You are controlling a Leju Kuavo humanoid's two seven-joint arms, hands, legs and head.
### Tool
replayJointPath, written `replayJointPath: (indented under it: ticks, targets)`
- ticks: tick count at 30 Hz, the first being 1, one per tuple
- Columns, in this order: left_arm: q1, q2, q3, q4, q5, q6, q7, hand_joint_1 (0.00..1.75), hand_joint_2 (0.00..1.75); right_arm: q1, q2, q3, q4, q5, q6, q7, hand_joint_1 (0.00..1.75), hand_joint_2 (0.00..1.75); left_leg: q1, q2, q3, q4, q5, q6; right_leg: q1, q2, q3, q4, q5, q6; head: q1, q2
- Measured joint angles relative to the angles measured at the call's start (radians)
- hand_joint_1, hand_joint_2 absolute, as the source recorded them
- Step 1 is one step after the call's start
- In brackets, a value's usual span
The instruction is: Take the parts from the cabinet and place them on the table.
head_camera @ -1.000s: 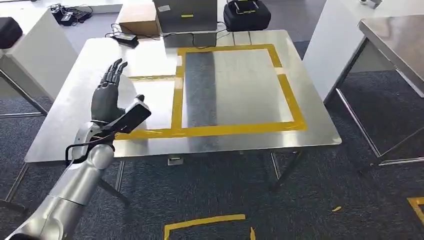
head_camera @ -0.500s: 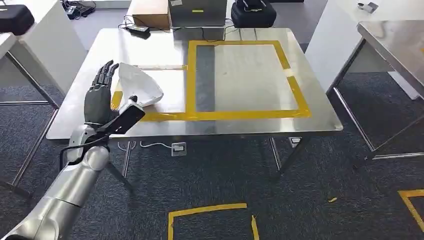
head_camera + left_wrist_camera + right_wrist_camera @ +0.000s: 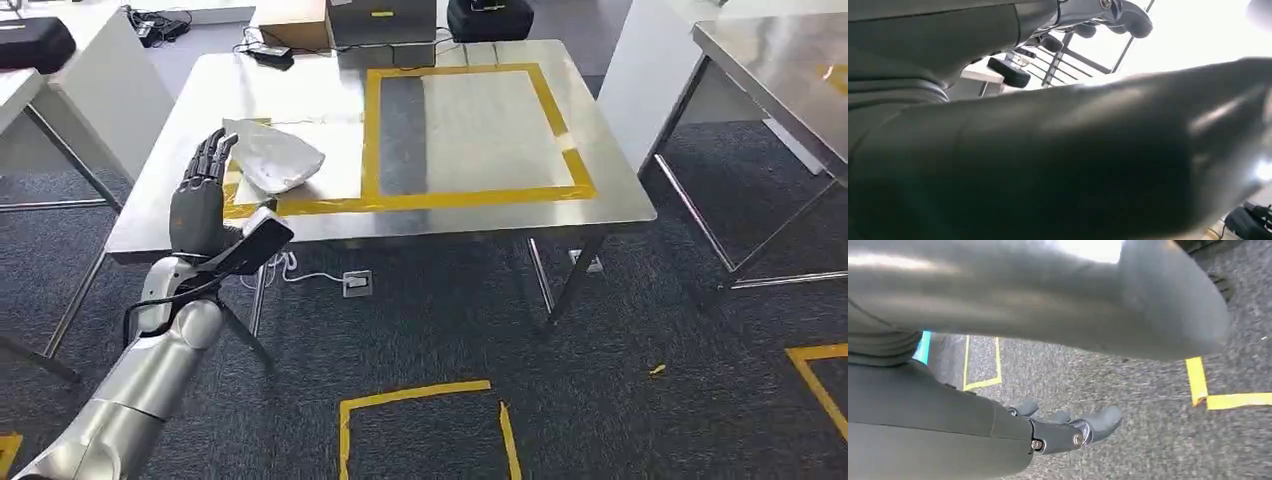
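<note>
My left hand [image 3: 200, 195] is raised, fingers spread, grasping nothing. The white bagged part [image 3: 272, 157] lies on the table [image 3: 480, 215], just beyond my fingertips, its long axis apparently slanting across the near-left corner. My right hand [image 3: 1068, 432] hangs released over carpet.

Bright daylight, tabletop glare, blurred wrist views

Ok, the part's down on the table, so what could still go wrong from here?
Two risks, I think. The white bagged part lies across the yellow tape line near the steel table's left edge, not inside the marked square, so placement may count as off. The open left robot hand hovers close beside it; a careless withdrawal could brush and shift it.
</note>
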Motion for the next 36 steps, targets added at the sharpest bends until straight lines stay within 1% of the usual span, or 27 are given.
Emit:
replayJointPath:
  ticks: [2,3,5,6,7,9,10,12,13,14,16,17,18,19,20,21,22,23,24,27,28,29,30,32,33,34,36]
  targets:
    - [0.001,0.004,0.0,0.0,0.0,0.0,0.0,0.0,0.0,0.002,0.0,0.0,0.0,0.0,0.0,0.0,0.0,0.0,0.007,0.001,-0.024,0.152,-0.111,-0.013,-0.001,0.0,-0.032,0.001,0.028,0.001,0.0,0.0]
    - [0.004,0.005,0.0,0.0,0.0,0.0,0.0,0.0,0.0,0.002,0.0,0.0,0.0,0.0,0.0,0.0,0.0,0.0,0.009,0.001,-0.03,0.215,-0.12,-0.017,-0.002,0.0,-0.05,0.002,0.042,0.002,0.0,0.0]
    - [0.011,0.007,-0.001,0.0,0.0,0.0,0.0,0.0,0.0,0.002,0.0,0.0,0.0,0.0,0.0,0.0,0.0,0.0,0.013,0.001,0.003,0.247,-0.048,-0.023,-0.005,-0.001,-0.088,0.005,0.071,0.008,0.0,0.0]
    - [0.011,0.007,-0.001,0.0,0.0,0.0,0.0,0.0,0.0,0.002,0.0,0.0,0.0,0.0,0.0,0.0,0.0,0.0,0.015,0.001,0.043,0.208,-0.009,-0.024,-0.006,-0.001,-0.106,0.007,0.084,0.011,0.0,0.0]
    - [0.01,0.007,-0.001,0.0,0.0,0.001,0.0,0.0,0.0,0.002,0.0,0.0,0.0,0.0,0.0,0.0,0.0,0.0,0.017,0.001,0.111,0.129,0.003,-0.024,-0.008,-0.001,-0.123,0.01,0.098,0.017,0.0,0.0]
    - [0.008,0.006,-0.002,-0.006,-0.001,0.003,-0.001,0.0,0.0,0.001,0.0,0.0,0.0,0.0,0.0,-0.002,0.0,0.0,0.01,-0.004,0.257,-0.077,-0.09,-0.016,-0.005,0.002,-0.136,0.017,0.117,0.031,0.0,0.0]
    - [0.009,0.006,-0.002,-0.006,-0.002,0.005,-0.002,0.0,0.0,0.001,0.0,0.0,0.0,0.0,0.0,-0.003,0.0,0.0,0.007,-0.004,0.25,-0.078,-0.093,0.002,-0.006,0.002,-0.134,0.007,0.131,0.037,0.002,0.0]
    - [0.011,0.007,-0.003,-0.003,-0.003,0.006,-0.003,0.0,0.0,0.002,0.0,0.0,0.0,0.0,0.0,-0.001,0.0,0.0,0.001,-0.004,0.23,-0.079,-0.076,0.018,-0.01,0.003,-0.138,-0.003,0.158,0.051,-0.001,0.0]
    - [0.014,0.006,-0.004,-0.002,-0.003,0.006,-0.003,0.0,0.0,0.008,0.0,0.0,0.0,0.0,-0.002,0.0,0.0,0.0,0.007,0.001,0.218,-0.084,-0.059,0.034,-0.013,0.007,-0.145,-0.007,0.164,0.059,-0.003,0.0]
    - [0.014,0.006,-0.005,0.0,-0.003,0.006,-0.003,0.0,0.0,0.009,0.001,-0.001,0.0,0.0,-0.001,-0.001,0.0,0.0,0.007,0.006,0.205,-0.083,-0.046,0.041,-0.016,0.006,-0.156,0.013,0.121,0.063,-0.002,0.0]
    - [0.015,0.006,-0.005,0.002,-0.003,0.006,-0.004,0.0,0.0,0.011,0.002,-0.001,0.0,0.0,-0.002,0.001,0.0,0.0,0.006,0.005,0.172,-0.082,-0.014,0.051,-0.015,0.006,-0.191,0.141,-0.029,0.07,0.002,0.0]
    - [0.018,0.005,-0.005,0.005,0.002,0.006,-0.006,0.0,0.0,0.009,0.002,0.0,0.0,0.0,-0.003,0.0,0.0,0.0,0.005,0.005,0.153,-0.081,0.001,0.053,-0.015,0.006,-0.206,0.218,-0.076,0.072,0.001,0.0]
    - [0.023,0.005,-0.005,0.009,0.007,0.006,-0.008,0.0,0.0,0.008,0.002,-0.001,0.0,0.0,-0.004,-0.001,0.0,0.0,0.003,0.006,0.133,-0.079,0.016,0.052,-0.013,0.006,-0.212,0.286,-0.096,0.073,0.002,0.0]
    - [0.029,0.005,-0.006,0.013,0.011,0.006,-0.011,0.0,0.0,0.008,0.002,-0.001,0.0,0.0,-0.004,-0.001,0.0,0.0,0.002,0.006,0.114,-0.077,0.028,0.051,-0.012,0.006,-0.206,0.323,-0.079,0.072,0.002,0.0]
    - [0.035,0.006,-0.006,0.018,0.012,0.006,-0.014,0.0,0.0,0.008,0.002,-0.001,0.0,0.0,-0.004,-0.001,0.0,0.0,0.002,0.007,0.091,-0.071,0.042,0.049,-0.01,0.006,-0.179,0.322,-0.035,0.069,0.001,0.0]
    - [0.038,0.006,-0.006,0.023,0.014,0.009,-0.015,0.0,0.0,0.008,0.002,-0.001,0.0,0.0,-0.004,-0.002,0.0,0.0,0.002,0.007,0.074,-0.066,0.052,0.047,-0.009,0.006,-0.144,0.292,-0.002,0.066,0.002,0.0]
    - [0.041,0.005,-0.006,0.027,0.018,0.013,-0.016,0.0,0.0,0.008,0.002,-0.001,0.0,0.0,-0.004,-0.002,0.0,0.0,0.002,0.007,0.055,-0.06,0.063,0.044,-0.009,0.006,-0.084,0.226,0.017,0.061,0.002,0.0]
    - [0.042,0.006,-0.006,0.031,0.022,0.016,-0.018,0.0,0.0,0.006,0.002,-0.001,0.0,0.001,-0.004,-0.004,0.0,0.0,0.002,0.007,0.041,-0.054,0.075,0.039,-0.007,0.006,-0.008,0.129,-0.016,0.054,0.002,0.0]
    - [0.045,0.006,-0.006,0.034,0.025,0.019,-0.018,0.0,0.0,0.003,0.002,-0.001,0.0,0.001,-0.003,-0.004,0.0,0.0,-0.001,0.006,0.032,-0.052,0.083,0.032,0.001,0.007,0.051,0.035,-0.069,0.047,0.002,0.0]
    - [0.057,0.002,-0.007,0.059,0.032,0.03,-0.018,0.0,0.0,0.004,0.002,-0.001,0.0,0.004,-0.002,-0.004,0.0,0.0,0.004,0.009,0.037,-0.068,0.116,0.014,0.008,0.007,0.037,0.021,-0.057,0.025,0.005,0.0]
    - [0.066,0.002,-0.007,0.065,0.033,0.033,-0.019,0.0,0.0,0.005,0.002,-0.001,0.0,0.005,-0.001,-0.003,0.0,0.0,0.0,0.007,0.035,-0.075,0.129,0.005,0.001,0.006,0.029,0.012,-0.04,0.015,0.004,0.0]
    - [0.072,0.003,-0.007,0.074,0.033,0.035,-0.02,0.0,0.0,0.003,0.003,0.0,0.0,0.005,0.001,-0.004,0.0,0.0,0.004,0.002,0.025,-0.064,0.105,0.002,-0.003,-0.003,0.021,0.008,-0.023,0.008,0.006,0.0]
    - [0.076,0.003,-0.007,0.081,0.033,0.036,-0.021,0.0,0.0,0.002,0.003,-0.001,0.0,0.005,0.001,-0.003,0.0,0.0,0.005,0.001,0.009,-0.027,0.039,-0.002,-0.004,-0.001,0.005,0.006,-0.008,-0.001,0.001,0.0]
    - [0.08,0.003,-0.007,0.089,0.034,0.038,-0.021,0.0,0.0,0.004,0.003,-0.001,0.0,0.006,0.001,-0.003,0.0,0.0,0.01,0.001,-0.02,0.111,-0.084,-0.014,-0.003,-0.001,-0.027,0.006,0.021,-0.002,0.001,0.0]
    - [0.084,0.003,-0.007,0.093,0.037,0.038,-0.018,0.0,0.0,0.005,0.003,-0.001,0.0,0.006,0.001,-0.003,0.0,0.0,0.01,0.001,-0.029,0.184,-0.114,-0.018,-0.003,-0.001,-0.046,0.008,0.035,-0.002,0.001,0.0]
    - [0.088,0.003,-0.006,0.102,0.046,0.038,-0.012,0.0,0.0,0.006,0.003,-0.001,0.0,0.012,0.001,-0.003,0.0,0.0,0.011,0.001,-0.026,0.231,-0.107,-0.019,-0.003,-0.002,-0.064,0.008,0.049,-0.002,0.001,0.0]
    - [0.101,0.003,0.002,0.129,0.077,0.034,-0.007,0.0,0.0,0.006,0.003,-0.001,0.0,0.019,0.003,-0.003,0.0,0.0,0.011,0.001,0.031,0.208,-0.037,-0.018,-0.003,-0.003,-0.099,0.009,0.077,0.001,0.001,0.0]
